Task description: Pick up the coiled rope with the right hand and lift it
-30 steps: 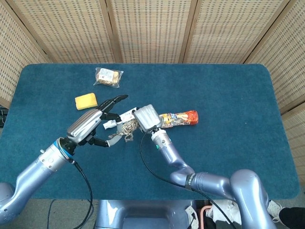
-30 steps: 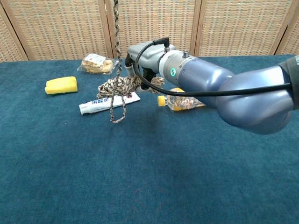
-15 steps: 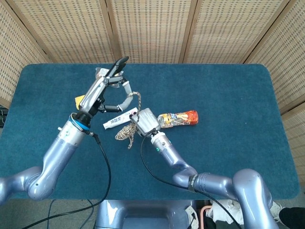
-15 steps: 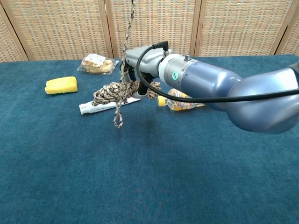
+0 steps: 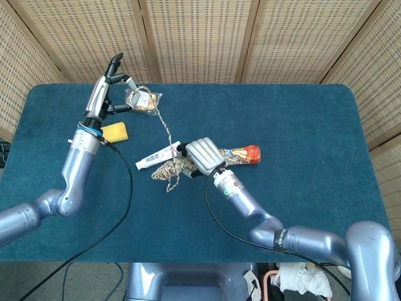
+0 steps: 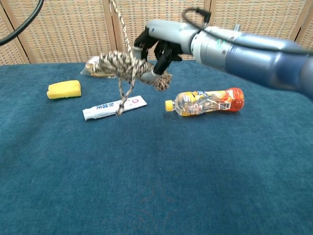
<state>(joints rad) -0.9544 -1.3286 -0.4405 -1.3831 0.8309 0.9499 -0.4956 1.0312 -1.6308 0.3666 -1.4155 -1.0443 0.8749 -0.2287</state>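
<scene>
**Mia:** Is the rope (image 6: 128, 66) up yet?

**Ben:** Yes. In the chest view it hangs in the air above the blue table (image 6: 156, 186). The right hand (image 6: 159, 46) has its fingers closed around one end of the bundle. A loop dangles down over the toothpaste tube (image 6: 113, 107).

**Mia:** So the job is nearly done?

**Ben:** I think so. The picking up is done and the lift is well on its way. Maybe it only needs to go a bit higher.

**Mia:** What is the left hand (image 5: 108, 81) doing?

**Ben:** It is up high at the far left of the table, near the snack bag (image 5: 143, 100) and the yellow sponge (image 5: 114, 132). One strand of rope runs from the bundle up to it. It seems to pinch the end, but that part is too small for me to be sure.

**Mia:** What has changed from a moment ago?

**Ben:** A second ago the bundle was low, right by the toothpaste tube. Now it is higher. The left hand was next to the rope then, and it has swung far away. The bottle (image 6: 208, 102) has not moved.
</scene>
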